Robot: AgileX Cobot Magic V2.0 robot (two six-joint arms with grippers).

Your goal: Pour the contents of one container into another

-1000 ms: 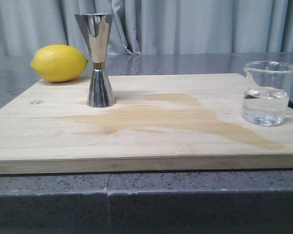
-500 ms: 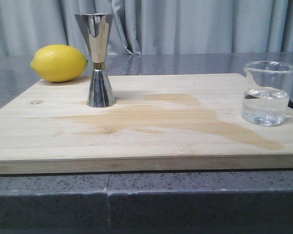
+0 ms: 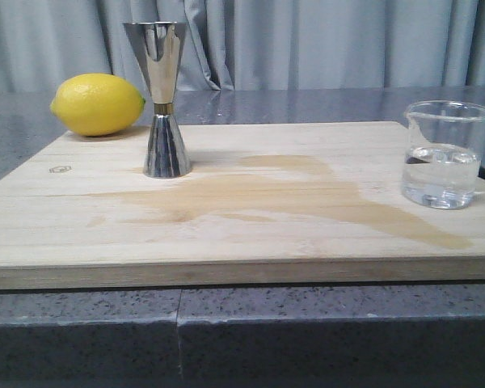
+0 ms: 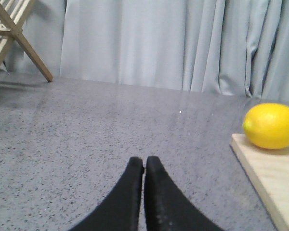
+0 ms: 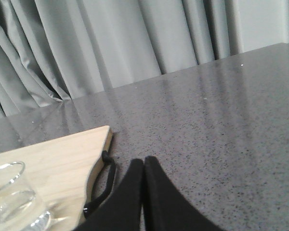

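A clear glass beaker (image 3: 442, 153), partly filled with clear liquid, stands at the right end of the wooden board (image 3: 242, 234); its rim also shows in the right wrist view (image 5: 9, 197). The tall steel jigger (image 3: 163, 99) with a gold band at its waist stands upright at the board's back left. Neither gripper appears in the front view. My left gripper (image 4: 144, 162) is shut and empty over the grey counter, left of the board. Off the board's right end, beside the beaker, my right gripper (image 5: 144, 162) is shut and empty.
A yellow lemon (image 3: 98, 104) (image 4: 271, 125) rests on the board's back left corner, next to the jigger. A damp stain (image 3: 291, 198) runs across the board. A black loop (image 5: 103, 185) hangs off the board's right end. A wooden rack (image 4: 9, 33) stands far left. Grey curtains hang behind.
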